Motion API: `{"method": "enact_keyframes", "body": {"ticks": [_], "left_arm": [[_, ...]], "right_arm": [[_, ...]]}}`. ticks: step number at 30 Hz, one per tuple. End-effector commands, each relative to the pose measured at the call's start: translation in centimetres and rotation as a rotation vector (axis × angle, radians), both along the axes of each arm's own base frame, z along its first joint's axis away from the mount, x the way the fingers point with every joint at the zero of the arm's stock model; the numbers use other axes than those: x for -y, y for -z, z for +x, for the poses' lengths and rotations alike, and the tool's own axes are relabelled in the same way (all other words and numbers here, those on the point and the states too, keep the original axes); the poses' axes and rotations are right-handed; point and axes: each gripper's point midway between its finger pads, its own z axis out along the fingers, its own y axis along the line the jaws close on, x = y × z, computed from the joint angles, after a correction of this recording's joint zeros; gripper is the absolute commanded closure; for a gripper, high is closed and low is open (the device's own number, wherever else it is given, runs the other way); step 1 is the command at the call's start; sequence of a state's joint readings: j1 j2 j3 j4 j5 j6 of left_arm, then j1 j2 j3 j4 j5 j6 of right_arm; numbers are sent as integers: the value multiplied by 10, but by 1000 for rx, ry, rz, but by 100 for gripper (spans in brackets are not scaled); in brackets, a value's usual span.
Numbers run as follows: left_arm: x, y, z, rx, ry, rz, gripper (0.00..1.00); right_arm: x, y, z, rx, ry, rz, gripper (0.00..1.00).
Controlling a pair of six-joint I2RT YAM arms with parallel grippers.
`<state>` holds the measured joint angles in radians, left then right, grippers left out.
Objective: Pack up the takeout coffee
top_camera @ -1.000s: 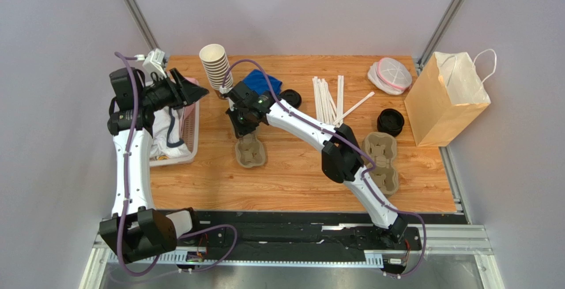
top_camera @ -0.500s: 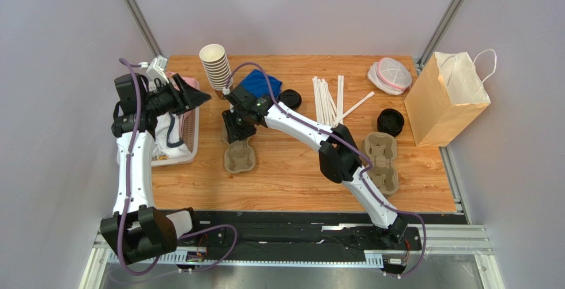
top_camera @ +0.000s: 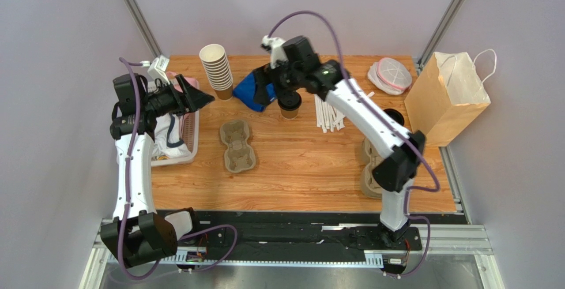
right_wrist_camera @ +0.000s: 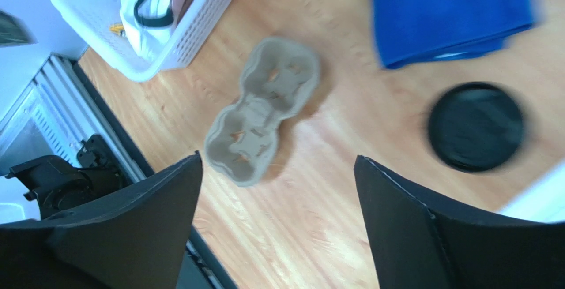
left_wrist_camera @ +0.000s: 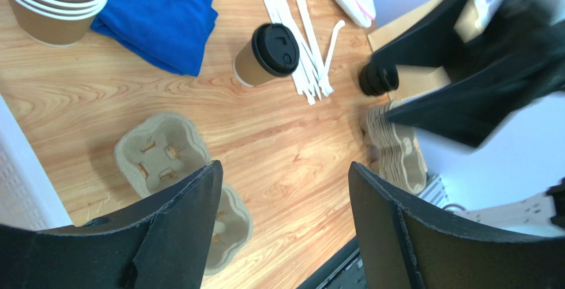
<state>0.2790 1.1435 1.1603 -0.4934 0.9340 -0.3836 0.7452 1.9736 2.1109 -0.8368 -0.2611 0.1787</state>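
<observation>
Two hands wide, empty; right hand nearer than left hand; upright takeout coffee below, just outside my finger gap.

Plain grey-lilac walls enclose a wooden tabletop, with metal posts at its back corners, under even light.

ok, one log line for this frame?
takeout coffee: upright on table, lid on, not yet packed | cup carrier: empty | left gripper: open, empty | right gripper: open, empty
</observation>
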Motion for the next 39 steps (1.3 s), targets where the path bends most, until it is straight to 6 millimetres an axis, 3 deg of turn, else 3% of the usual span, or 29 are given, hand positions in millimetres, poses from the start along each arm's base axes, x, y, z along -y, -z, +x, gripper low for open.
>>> {"method": "enact_keyframes", "body": {"ticks": [1, 3, 4, 6, 7, 8, 9, 10, 11, 12, 14, 15, 17, 18, 20, 21, 26, 32, 39], "left_arm": [[20, -12, -19, 113, 115, 124, 20], [37, -4, -28, 92, 192, 159, 20], [40, 1, -29, 99, 209, 192, 20], [51, 3, -35, 111, 254, 210, 20], [53, 3, -36, 116, 261, 214, 20], [55, 4, -36, 120, 275, 215, 20], [56, 3, -36, 122, 284, 214, 20], [57, 4, -35, 119, 289, 208, 20], [58, 2, -34, 125, 297, 211, 20], [58, 2, -34, 128, 298, 212, 20], [58, 0, -33, 136, 302, 215, 20], [58, 0, -32, 138, 301, 216, 20], [58, -1, -33, 144, 305, 213, 20], [58, -1, -33, 147, 307, 214, 20], [59, -1, -35, 154, 311, 214, 20], [59, -1, -36, 159, 310, 217, 20], [58, 1, -39, 174, 299, 224, 20], [59, -1, -37, 181, 295, 210, 20], [62, -14, -33, 200, 292, 186, 20]], "right_arm": [[81, -50, 3, 181, -24, -44, 5], [119, -73, 5, 211, 25, -36, 4], [157, -78, 16, 196, 97, -47, 4], [203, -103, 16, 240, 164, -49, 4], [247, -110, 27, 250, 266, -59, 4], [271, -115, 25, 264, 307, -78, 3], [295, -129, 19, 300, 361, -80, 3], [343, -133, 19, 301, 476, -103, 3], [365, -140, 14, 324, 517, -122, 3], [404, -147, 6, 341, 620, -146, 3], [436, -153, -10, 348, 700, -170, 3], [469, -154, -19, 352, 781, -200, 3], [496, -151, -29, 334, 840, -212, 3], [522, -158, -38, 348, 903, -237, 3], [542, -156, -40, 324, 932, -243, 4], [557, -168, -46, 356, 973, -266, 4], [607, -159, -45, 320, 1076, -379, 8], [635, -127, -32, 233, 1116, -410, 18], [650, -95, -11, 170, 1095, -421, 21]]}}
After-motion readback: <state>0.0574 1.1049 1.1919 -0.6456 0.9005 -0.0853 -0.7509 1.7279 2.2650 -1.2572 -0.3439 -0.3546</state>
